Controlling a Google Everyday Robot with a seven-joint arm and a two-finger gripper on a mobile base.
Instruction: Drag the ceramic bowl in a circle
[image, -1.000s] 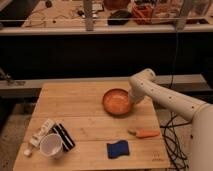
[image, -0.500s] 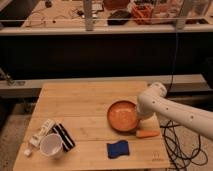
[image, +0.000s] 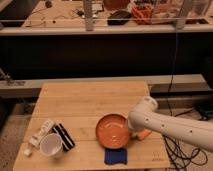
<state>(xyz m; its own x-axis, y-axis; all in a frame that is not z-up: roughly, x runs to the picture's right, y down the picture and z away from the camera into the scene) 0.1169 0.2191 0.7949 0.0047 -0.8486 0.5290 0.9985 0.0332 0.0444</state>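
The ceramic bowl (image: 112, 130) is round, shallow and orange-brown, and sits on the wooden table (image: 90, 102) at the front, right of centre. My gripper (image: 131, 131) is at the bowl's right rim, at the end of the white arm (image: 170, 125) that reaches in from the right. The arm's wrist covers the gripper, so its hold on the bowl does not show. The bowl's front edge lies right next to a blue sponge (image: 116, 156).
A white cup (image: 51, 145), a black object (image: 64, 136) and a white tube (image: 40, 132) sit at the table's front left. An orange item (image: 143, 134) lies just right of the arm's wrist. A cluttered workbench (image: 140, 15) stands behind.
The bowl and gripper have moved together from the table's middle right toward the front edge, then a little left, ending next to the blue sponge.
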